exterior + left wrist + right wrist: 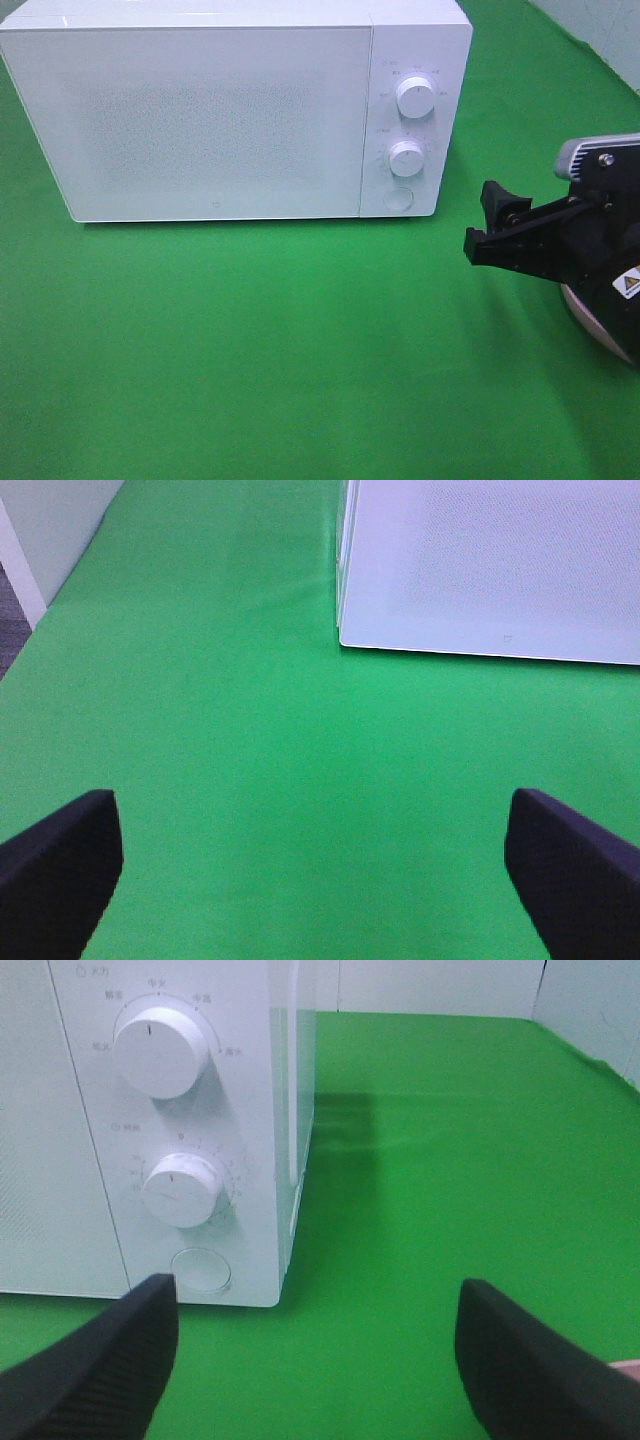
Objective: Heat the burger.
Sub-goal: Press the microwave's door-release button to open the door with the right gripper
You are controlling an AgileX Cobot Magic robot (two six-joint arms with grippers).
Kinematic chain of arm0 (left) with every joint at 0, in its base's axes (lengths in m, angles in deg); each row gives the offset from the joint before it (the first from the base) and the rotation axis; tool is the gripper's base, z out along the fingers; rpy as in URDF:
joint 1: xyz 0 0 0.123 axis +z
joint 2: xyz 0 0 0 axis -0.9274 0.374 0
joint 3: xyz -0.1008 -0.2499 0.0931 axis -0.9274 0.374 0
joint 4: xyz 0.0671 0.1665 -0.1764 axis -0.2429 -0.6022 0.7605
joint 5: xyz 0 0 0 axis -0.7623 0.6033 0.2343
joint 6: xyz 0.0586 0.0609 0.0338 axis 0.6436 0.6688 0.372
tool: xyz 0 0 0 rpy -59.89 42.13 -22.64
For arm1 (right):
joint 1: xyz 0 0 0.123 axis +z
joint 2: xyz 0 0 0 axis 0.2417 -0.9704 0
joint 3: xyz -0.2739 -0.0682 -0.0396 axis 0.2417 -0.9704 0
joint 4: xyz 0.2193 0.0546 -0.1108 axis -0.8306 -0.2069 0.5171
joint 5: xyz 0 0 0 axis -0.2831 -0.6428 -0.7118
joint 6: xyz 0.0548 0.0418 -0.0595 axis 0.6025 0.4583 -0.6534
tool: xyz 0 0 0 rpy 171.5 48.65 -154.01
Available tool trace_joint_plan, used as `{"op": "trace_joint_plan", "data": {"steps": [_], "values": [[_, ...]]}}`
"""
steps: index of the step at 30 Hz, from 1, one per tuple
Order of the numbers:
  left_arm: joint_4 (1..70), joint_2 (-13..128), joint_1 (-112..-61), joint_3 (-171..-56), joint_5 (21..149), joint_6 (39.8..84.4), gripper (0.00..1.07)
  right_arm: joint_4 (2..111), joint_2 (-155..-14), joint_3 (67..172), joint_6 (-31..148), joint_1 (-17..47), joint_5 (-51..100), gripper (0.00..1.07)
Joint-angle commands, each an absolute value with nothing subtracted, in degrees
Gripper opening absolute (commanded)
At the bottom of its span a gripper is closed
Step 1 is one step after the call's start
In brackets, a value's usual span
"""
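My left gripper [315, 875] and right gripper [315, 1360] both gape empty, burger nowhere in view; microwave [200, 120] sits shut in the high view's upper left, its door button [400, 198] left of my right gripper, the nearer one.

The microwave [220, 110] is finished in white, and its door [190, 120] is speckled with a fine dotted mesh. The knobs [414, 97] are white. The table [250, 350] is covered in plain green. The left pincer [315, 830] and right pincer [485, 222] are coloured black.
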State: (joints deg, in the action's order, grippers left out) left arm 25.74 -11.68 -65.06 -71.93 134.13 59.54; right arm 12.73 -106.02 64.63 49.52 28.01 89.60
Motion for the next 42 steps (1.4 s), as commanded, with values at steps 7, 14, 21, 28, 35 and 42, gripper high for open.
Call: {"op": "trace_joint_plan", "data": {"steps": [7, 14, 21, 28, 35, 42], "values": [[25.7, -12.8, -65.4, -71.8, 133.6, 59.5, 0.96, 8.8, -111.9, 70.2, 48.5, 33.7, 91.4, 0.73], [25.7, -12.8, -65.4, -71.8, 133.6, 59.5, 0.96, 7.3, -115.6, 74.1, 48.5, 36.4, 90.9, 0.73], [25.7, -12.8, -65.4, -71.8, 133.6, 59.5, 0.96, 7.3, -117.4, 75.6, 48.7, 37.6, 89.5, 0.73], [25.7, -12.8, -65.4, -71.8, 133.6, 59.5, 0.96, 7.3, -117.4, 75.6, 51.2, 37.6, 89.4, 0.73], [25.7, -12.8, -65.4, -71.8, 133.6, 59.5, 0.96, 7.3, -117.4, 75.6, 63.1, 37.6, 89.7, 0.70], [25.7, -12.8, -65.4, -71.8, 133.6, 59.5, 0.96, 7.3, -117.4, 75.6, 84.2, 37.6, 89.5, 0.60]]}}
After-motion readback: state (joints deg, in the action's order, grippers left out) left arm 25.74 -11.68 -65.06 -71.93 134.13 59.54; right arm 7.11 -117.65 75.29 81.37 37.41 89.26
